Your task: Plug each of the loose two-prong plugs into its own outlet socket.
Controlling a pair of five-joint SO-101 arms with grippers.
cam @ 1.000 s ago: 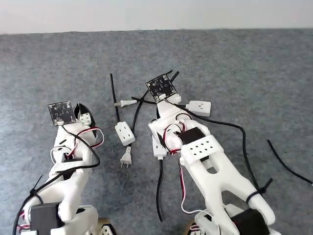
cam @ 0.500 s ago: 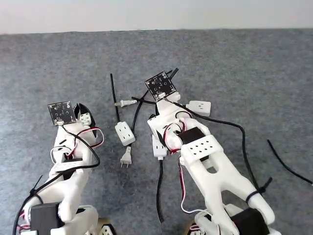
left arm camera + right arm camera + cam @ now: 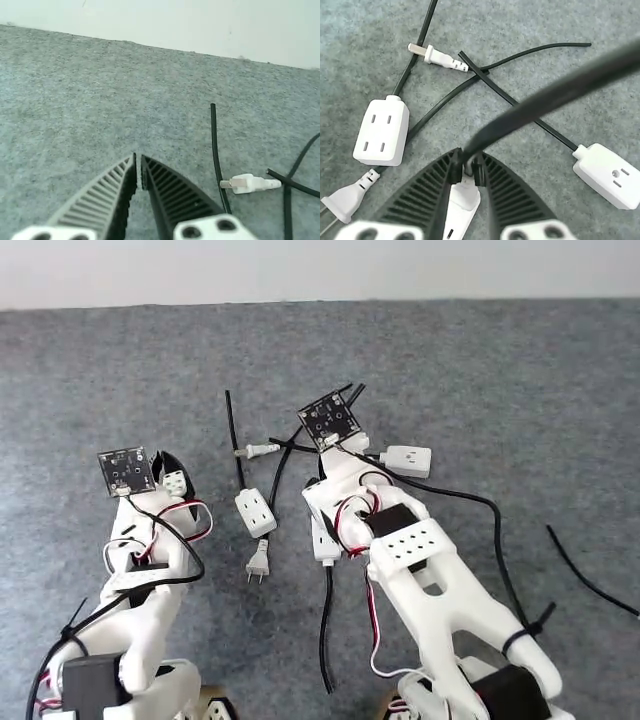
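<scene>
Grey short-pile carpet (image 3: pixel 520 370) covers the table, with a plain white wall (image 3: pixel 320 270) along the top of the frame. From above, the left arm (image 3: pixel 140 570) sits at lower left and the right arm (image 3: pixel 430 580) runs up the middle. Between them lie a white two-prong plug (image 3: pixel 258 451) on a black lead in the upper centre, a white double socket block (image 3: pixel 255 512) just below it, and a second white two-prong plug (image 3: pixel 258 562) lower again, prongs pointing down the frame. A white single socket block (image 3: pixel 407 460) rests right of the right arm's wrist, and a white socket body (image 3: pixel 323 540) lies half under that arm.

In the left wrist view, the left gripper (image 3: pixel 138 160), with black ribbed fingers, is closed to a sliver and holds nothing. The white two-prong plug (image 3: pixel 249 183) lies at lower right, well apart from it.

In the right wrist view, the right gripper (image 3: pixel 467 164) is pinched on a white plug at the end of a thick black rubber cord (image 3: pixel 555 90), with the white socket body (image 3: pixel 462 197) beyond the fingers. The white double socket block (image 3: pixel 381 131) is at left and the white single socket block (image 3: pixel 602 175) at lower right, while the other two plugs lie loose on the carpet
</scene>
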